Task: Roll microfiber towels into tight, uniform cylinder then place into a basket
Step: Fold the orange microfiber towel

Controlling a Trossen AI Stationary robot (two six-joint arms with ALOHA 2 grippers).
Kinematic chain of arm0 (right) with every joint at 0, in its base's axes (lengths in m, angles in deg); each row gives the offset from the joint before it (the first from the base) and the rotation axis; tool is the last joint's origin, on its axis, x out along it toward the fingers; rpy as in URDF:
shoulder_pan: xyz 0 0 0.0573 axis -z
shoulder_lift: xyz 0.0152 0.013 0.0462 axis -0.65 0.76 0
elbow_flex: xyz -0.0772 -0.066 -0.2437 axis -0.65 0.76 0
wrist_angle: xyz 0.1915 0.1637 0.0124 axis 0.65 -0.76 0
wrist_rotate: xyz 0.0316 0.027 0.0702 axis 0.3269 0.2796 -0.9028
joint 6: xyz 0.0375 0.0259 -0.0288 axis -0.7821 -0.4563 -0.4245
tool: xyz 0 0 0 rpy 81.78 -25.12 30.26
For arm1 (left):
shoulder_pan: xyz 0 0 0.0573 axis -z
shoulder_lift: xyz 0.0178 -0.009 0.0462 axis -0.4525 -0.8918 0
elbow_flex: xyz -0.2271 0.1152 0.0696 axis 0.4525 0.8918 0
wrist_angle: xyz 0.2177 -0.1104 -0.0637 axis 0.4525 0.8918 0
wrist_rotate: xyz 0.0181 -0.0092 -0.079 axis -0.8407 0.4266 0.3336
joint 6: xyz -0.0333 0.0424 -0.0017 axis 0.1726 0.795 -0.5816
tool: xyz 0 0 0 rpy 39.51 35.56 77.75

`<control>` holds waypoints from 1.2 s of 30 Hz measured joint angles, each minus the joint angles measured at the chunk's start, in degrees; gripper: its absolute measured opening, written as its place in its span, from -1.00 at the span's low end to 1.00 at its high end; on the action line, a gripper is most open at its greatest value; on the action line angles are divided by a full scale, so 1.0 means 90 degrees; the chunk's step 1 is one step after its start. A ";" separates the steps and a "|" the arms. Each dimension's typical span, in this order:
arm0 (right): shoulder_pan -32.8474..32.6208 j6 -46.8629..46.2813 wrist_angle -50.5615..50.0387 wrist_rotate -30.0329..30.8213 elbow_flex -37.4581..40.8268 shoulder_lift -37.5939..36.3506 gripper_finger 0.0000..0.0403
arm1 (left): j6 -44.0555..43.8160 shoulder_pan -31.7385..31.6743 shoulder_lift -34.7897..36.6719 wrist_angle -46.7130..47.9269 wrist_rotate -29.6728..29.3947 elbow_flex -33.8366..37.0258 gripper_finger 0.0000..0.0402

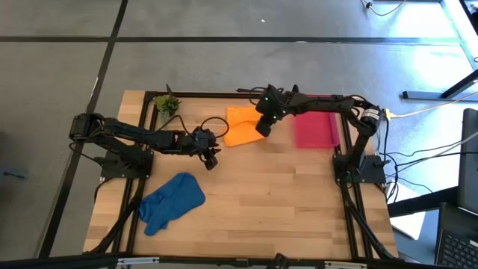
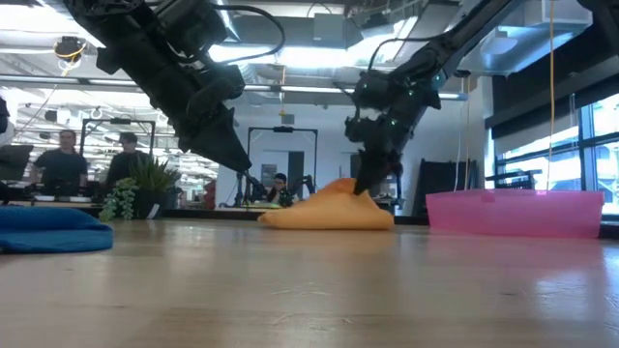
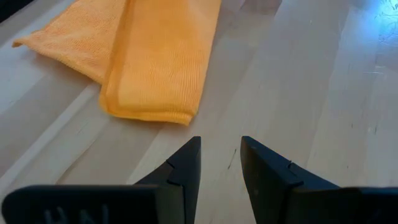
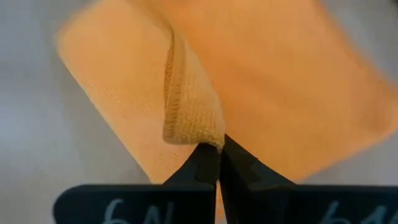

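1. Pale wood table (image 1: 254, 194), black-framed, on grey floor.
2. Right gripper (image 4: 219, 149) pinched tight on a raised fold of orange towel (image 1: 240, 125); pink basket (image 1: 315, 130) just beside it.
3. Left gripper (image 3: 219, 158) parted, holding nothing, near the orange towel's folded edge.
4. Blue towel (image 1: 172, 200) crumpled, well apart from both.
5. Potted plant (image 1: 167, 106) at the table corner; people (image 2: 64, 162) seated in the room behind.
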State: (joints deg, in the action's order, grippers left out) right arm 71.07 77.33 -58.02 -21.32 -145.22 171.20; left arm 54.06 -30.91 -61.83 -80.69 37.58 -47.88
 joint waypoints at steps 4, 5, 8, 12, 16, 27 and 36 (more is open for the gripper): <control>0.0006 -0.0239 0.0127 0.0143 -0.0003 -0.0196 -0.98 | -0.0027 0.0000 0.0000 0.0009 0.0000 0.0000 -0.47; 0.0024 -0.0311 0.0092 0.0270 -0.0003 -0.0247 -0.98 | -0.0027 0.0000 0.0000 0.0015 0.0000 0.0000 -0.48; 0.0062 -0.0605 -0.0110 0.0619 -0.0003 -0.0418 -0.98 | -0.0031 0.0000 0.0000 0.0015 0.0000 0.0000 -0.48; 0.0053 -0.0944 -0.0412 0.0807 -0.0003 -0.0529 -0.98 | -0.0058 0.0000 0.0000 0.0012 -0.0001 0.0000 -0.47; 0.0000 -0.0921 -0.0470 0.0781 0.0123 -0.0501 -0.98 | -0.0089 0.0002 0.0000 0.0012 -0.0015 0.0000 -0.47; -0.0006 -0.0601 -0.0220 0.0776 0.0493 -0.0487 -0.97 | -0.0095 0.0001 0.0000 0.0007 -0.0017 0.0000 -0.47; -0.0006 -0.0625 -0.0105 0.0769 0.0512 -0.0487 -0.68 | -0.0156 0.0001 0.0000 0.0005 -0.0019 0.0000 -0.47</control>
State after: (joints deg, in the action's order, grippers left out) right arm 71.02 71.70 -58.97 -14.40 -140.61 166.82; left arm 52.65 -30.91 -61.83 -80.65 37.40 -47.88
